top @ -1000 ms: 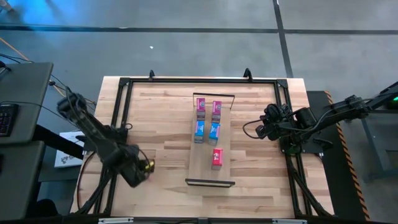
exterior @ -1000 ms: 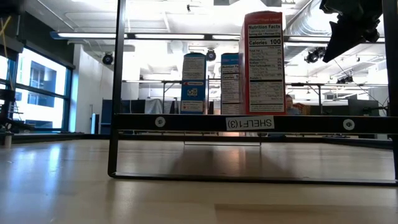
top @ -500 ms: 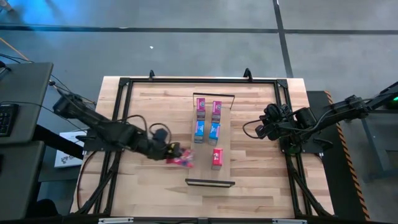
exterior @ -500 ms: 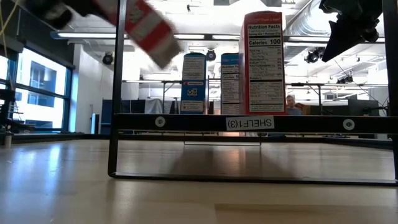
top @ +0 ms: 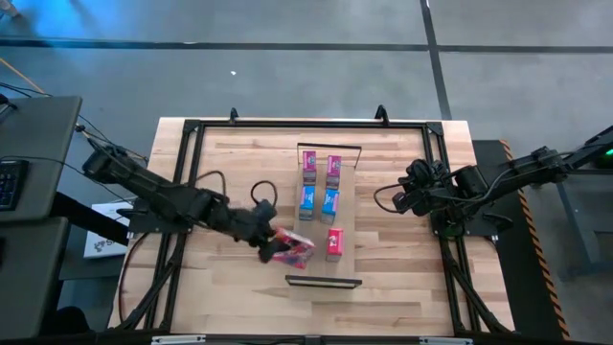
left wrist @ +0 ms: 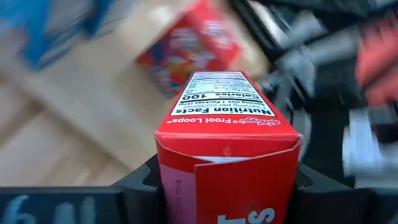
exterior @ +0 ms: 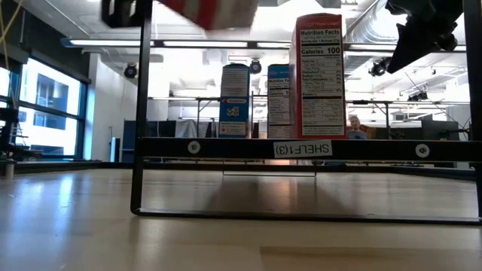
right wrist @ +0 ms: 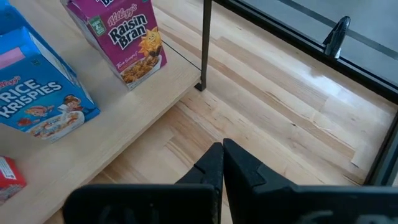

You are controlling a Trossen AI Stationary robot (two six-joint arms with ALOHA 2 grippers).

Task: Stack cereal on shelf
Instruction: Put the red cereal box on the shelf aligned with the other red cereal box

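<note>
Left end effector (top: 271, 243), clamped on a red cereal box (top: 291, 249), has swung in from the surface's 8 o'clock edge to the shelf (top: 313, 265), beside the standing red box (top: 333, 242); placement looks imminent. Right end effector (top: 404, 199), fingers together, idles at 3 o'clock

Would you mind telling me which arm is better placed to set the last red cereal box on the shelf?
The left. Its gripper already holds the red box over the shelf's open spot beside the other red box. The right gripper waits off to the side, jaws shut and empty.
</note>
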